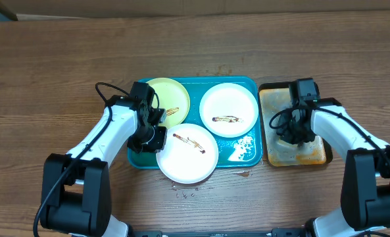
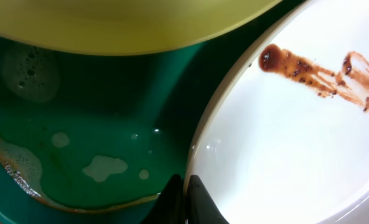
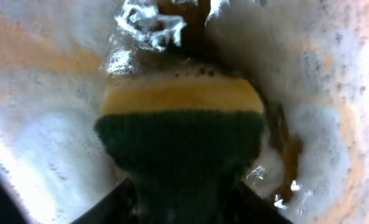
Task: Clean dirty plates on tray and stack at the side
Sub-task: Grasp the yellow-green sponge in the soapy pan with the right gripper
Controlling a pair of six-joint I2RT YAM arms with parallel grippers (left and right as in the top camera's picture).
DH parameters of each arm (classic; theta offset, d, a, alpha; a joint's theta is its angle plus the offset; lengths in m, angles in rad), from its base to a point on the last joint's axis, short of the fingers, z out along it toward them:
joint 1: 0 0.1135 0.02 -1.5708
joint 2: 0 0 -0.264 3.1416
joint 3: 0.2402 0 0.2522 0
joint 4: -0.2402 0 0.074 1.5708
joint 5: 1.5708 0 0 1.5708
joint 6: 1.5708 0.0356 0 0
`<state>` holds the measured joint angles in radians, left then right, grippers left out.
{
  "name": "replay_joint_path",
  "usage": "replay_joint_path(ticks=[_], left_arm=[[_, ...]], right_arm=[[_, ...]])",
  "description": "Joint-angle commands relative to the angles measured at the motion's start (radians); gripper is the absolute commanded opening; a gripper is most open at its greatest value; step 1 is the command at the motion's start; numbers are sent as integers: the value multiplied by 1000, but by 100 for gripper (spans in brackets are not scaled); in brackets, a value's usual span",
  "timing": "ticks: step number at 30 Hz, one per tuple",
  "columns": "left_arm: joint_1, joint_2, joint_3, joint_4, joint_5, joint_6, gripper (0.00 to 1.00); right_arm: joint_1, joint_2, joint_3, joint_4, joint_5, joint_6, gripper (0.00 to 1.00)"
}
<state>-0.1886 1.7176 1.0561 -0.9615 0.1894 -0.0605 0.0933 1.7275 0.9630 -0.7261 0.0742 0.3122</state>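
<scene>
Three plates lie on the teal tray: a yellow-green plate at the back left, a white plate with a brown smear at the back right, and a smeared front white plate overhanging the tray's front rim. My left gripper is at that front plate's left edge. In the left wrist view the left gripper is shut on the rim of the white plate. My right gripper is closing on a green and yellow sponge over foam.
A smaller orange-brown tray full of suds stands right of the teal tray, with my right gripper down in it. Soapy water pools on the teal tray's floor. Drips mark the wooden table in front.
</scene>
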Motion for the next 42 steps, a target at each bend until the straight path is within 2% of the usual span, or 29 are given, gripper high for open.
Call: replay_joint_path(ticks=[1,5,6,14,17,22,34,38,42], left_arm=[[-3,10,11,-2,-6,-14,6],[-3,10,11,-2,-6,-14,6],[-3,10,11,-2,-5,-14,6],[-3,10,11,-3,-6,-14,5],[-3,10,11,-3,-6,-14,5],[-3,10,11,-2,-5,-15,5],[-3,10,11,-2,-5,-15,6],[-3,10,11,-2,-5,-15,7],[-3,10,11,-2,-5,-14,8]], right_arm=[[1,9,-8,3,-2,3,25],[1,8,5,-22,-48,3,5],[1,8,14,-33,-56,3,4],[1,-2,237,-229,-61,2,4],[1,-3,276,-252,-61,3,4],[1,1,230,-231,-58,2,4],[1,1,-18,31,-50,2,4],[1,-1,-12,34,-54,2,4],[1,-9,57,-54,-53,2,4]])
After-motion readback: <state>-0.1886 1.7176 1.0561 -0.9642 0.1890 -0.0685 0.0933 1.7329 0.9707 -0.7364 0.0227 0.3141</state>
